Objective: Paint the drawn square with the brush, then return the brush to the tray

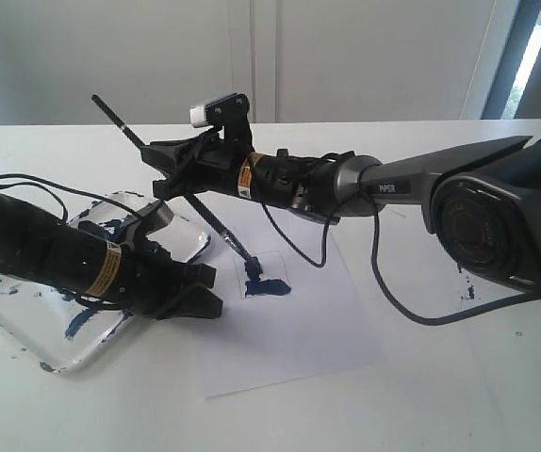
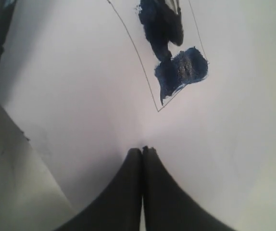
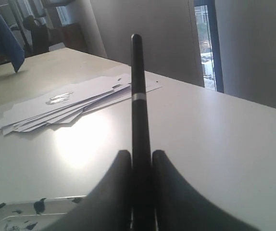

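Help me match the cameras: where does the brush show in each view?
Exterior: the brush slants from the right gripper down to the drawn square.
Left wrist: only its blue tip, at the top edge, over the square.
Right wrist: its handle, upright in the middle, clamped in the gripper.
Shared landmark: the tray, in exterior and right wrist.

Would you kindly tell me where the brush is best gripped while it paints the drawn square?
Grip the brush mid-handle, jaws across its thin straight shaft from the side, as the right gripper does now: it slants tip-down onto the drawn square, leaving the wet tip clear.
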